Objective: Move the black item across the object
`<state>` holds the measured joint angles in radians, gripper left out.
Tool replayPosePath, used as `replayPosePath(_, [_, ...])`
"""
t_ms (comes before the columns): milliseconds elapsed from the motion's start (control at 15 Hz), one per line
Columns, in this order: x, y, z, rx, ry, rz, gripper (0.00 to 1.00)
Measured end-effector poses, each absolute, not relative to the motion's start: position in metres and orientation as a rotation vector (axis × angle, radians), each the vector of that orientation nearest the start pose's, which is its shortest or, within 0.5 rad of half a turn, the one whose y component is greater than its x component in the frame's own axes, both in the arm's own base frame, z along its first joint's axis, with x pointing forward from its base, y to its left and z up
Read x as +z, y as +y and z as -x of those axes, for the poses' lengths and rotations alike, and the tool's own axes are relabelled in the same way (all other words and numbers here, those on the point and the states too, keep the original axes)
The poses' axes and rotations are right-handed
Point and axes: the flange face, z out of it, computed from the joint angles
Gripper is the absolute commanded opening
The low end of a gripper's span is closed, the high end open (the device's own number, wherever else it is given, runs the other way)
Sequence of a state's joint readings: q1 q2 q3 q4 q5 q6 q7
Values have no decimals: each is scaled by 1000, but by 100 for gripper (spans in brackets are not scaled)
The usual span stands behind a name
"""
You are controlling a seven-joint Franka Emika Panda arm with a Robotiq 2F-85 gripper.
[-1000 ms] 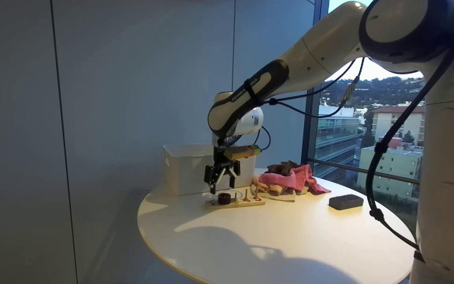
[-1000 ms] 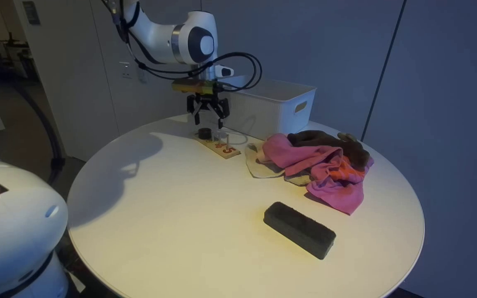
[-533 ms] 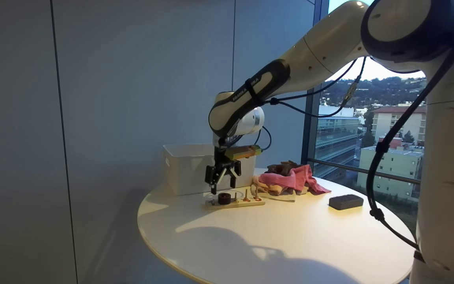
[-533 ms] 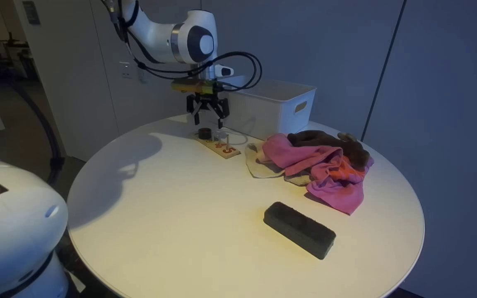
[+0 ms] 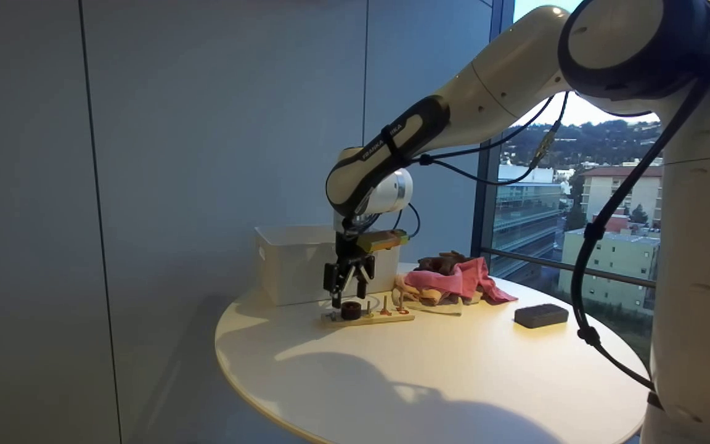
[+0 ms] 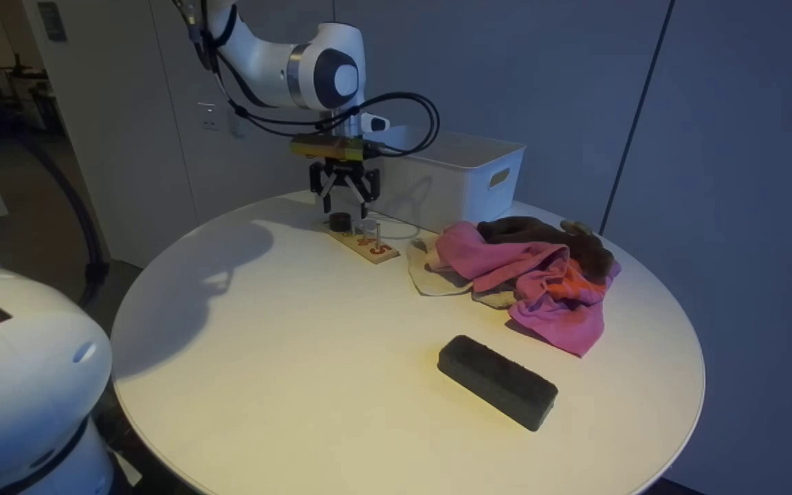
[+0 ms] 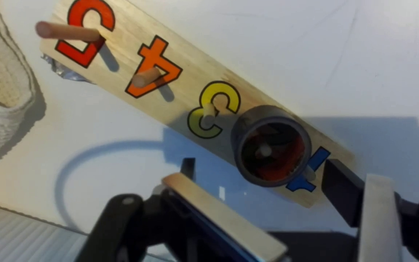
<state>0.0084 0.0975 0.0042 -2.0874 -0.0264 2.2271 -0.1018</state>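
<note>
We are seeing the tan strip running diagonally through the wrist view. Above it the gripper is hovering, its jaws standing wide apart, slantwise to that length, holding nothing. The black ring is sitting below that gap, around a peg. Its dim inside is defeating us; one finger is hiding part of the strip's end.
</note>
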Motion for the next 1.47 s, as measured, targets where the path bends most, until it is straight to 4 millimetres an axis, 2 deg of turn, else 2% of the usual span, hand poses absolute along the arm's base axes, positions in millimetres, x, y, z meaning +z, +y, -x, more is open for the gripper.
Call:
replayPosePath(267, [377, 1, -567, -42, -237, 3146, 27])
replayPosePath(333, [375, 1, -567, -38, -237, 3146, 24])
replayPosePath(933, [380, 0, -569, -61, -227, 3164, 24])
replayPosePath(1467, [432, 0, -559, -205, -137, 3187, 24])
